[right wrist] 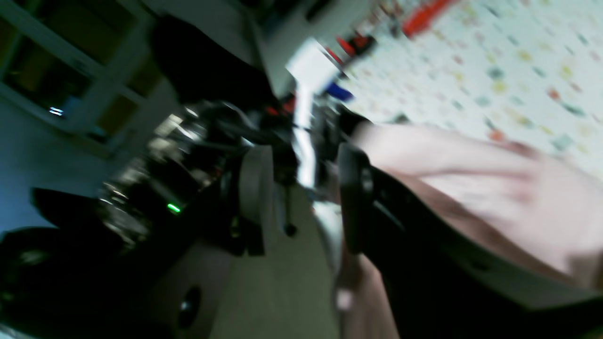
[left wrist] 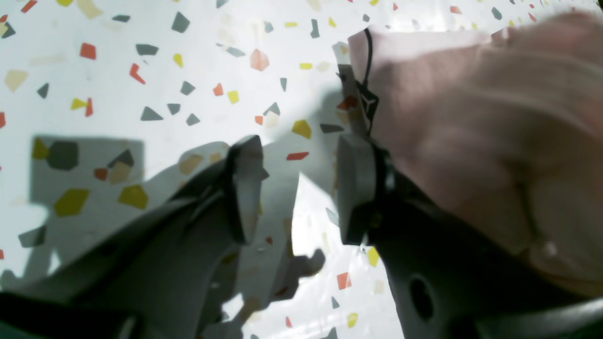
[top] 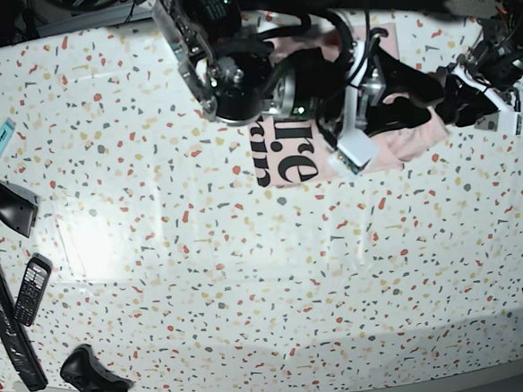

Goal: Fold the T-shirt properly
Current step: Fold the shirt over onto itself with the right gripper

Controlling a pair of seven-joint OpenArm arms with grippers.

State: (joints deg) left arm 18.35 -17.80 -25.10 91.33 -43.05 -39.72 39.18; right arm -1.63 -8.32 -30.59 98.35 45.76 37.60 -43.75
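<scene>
T-shirt (top: 287,156) lying bunched at far edge of surface (top: 249,269), near middle; black lettering showing, "e" and "re" readable. Left hand (left wrist: 297,188) hanging released over bare surface beside pink cloth. Right hand (right wrist: 301,197) gaping, nothing between fingers, cloth alongside.

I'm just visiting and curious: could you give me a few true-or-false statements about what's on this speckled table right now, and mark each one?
1. The T-shirt lies at the table's far edge, black lettering showing. True.
2. The left end effector is clamped on cloth. False: its jaws stand apart with only table between them.
3. A game controller sits at the near edge. True.
4. The shirt is blue. False: it is pale pink.
</scene>
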